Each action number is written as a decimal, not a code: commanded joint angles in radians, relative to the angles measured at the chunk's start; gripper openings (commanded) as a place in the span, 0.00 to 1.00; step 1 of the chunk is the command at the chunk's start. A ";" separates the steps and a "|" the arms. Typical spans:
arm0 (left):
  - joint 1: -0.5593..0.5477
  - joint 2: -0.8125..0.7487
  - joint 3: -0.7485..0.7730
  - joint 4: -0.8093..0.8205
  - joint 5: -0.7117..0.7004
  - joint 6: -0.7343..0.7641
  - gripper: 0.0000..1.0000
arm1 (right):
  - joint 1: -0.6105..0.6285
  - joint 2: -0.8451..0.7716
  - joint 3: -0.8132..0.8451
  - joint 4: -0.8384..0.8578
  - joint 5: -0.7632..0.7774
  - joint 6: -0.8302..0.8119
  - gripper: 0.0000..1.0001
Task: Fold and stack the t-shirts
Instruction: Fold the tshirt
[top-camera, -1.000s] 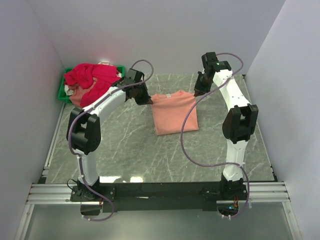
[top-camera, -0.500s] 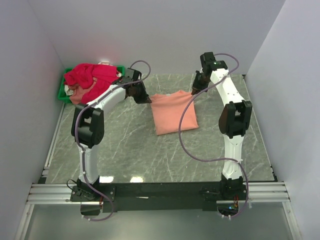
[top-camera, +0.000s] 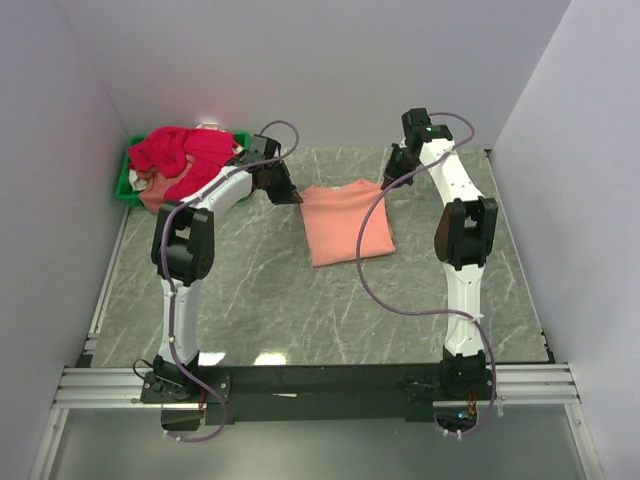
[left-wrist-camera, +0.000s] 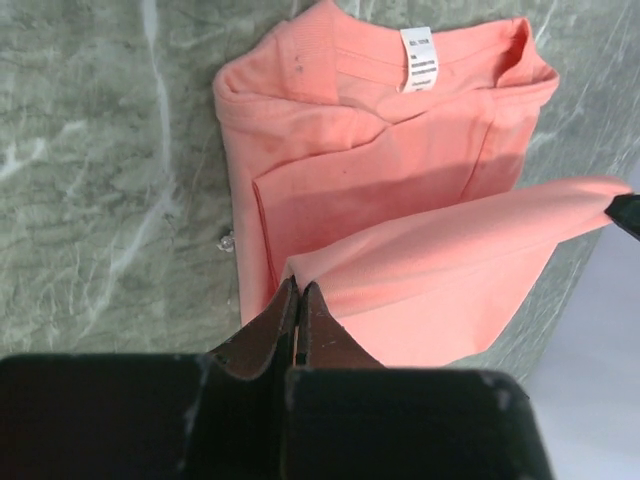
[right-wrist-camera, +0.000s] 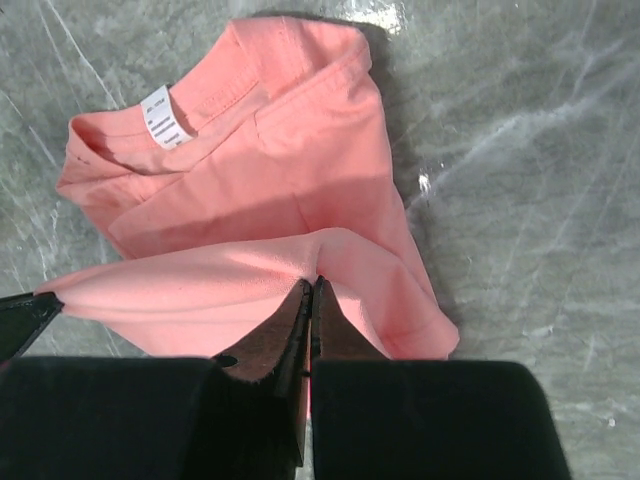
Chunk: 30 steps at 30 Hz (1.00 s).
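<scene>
A salmon-peach t-shirt (top-camera: 345, 220) lies partly folded on the marble table, collar and white label toward the back. My left gripper (top-camera: 297, 196) is shut on the shirt's left hem corner (left-wrist-camera: 300, 283). My right gripper (top-camera: 386, 180) is shut on the right hem corner (right-wrist-camera: 316, 280). Between them the held edge (left-wrist-camera: 470, 235) is lifted and stretched over the folded body (right-wrist-camera: 250, 170). Crimson-pink t-shirts (top-camera: 180, 152) sit heaped in the green bin at the back left.
The green bin (top-camera: 124, 185) stands at the table's back left corner, against the left wall. White walls close the back and both sides. The marble tabletop (top-camera: 300, 310) extends in front of the shirt to the arm bases.
Both grippers have lowered the shirt's held edge a little toward the table, the shirt's visible length staying about the same. The bin pile has not moved.
</scene>
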 joint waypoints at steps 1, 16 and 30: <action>0.035 0.012 0.048 0.001 -0.016 -0.004 0.00 | -0.027 0.019 0.063 0.051 0.021 0.002 0.00; 0.081 0.094 0.175 0.089 -0.039 -0.038 0.61 | -0.045 0.095 0.152 0.209 -0.106 0.016 0.80; 0.020 -0.101 -0.206 0.252 0.006 0.009 0.66 | -0.127 -0.140 -0.283 0.368 -0.281 -0.119 0.88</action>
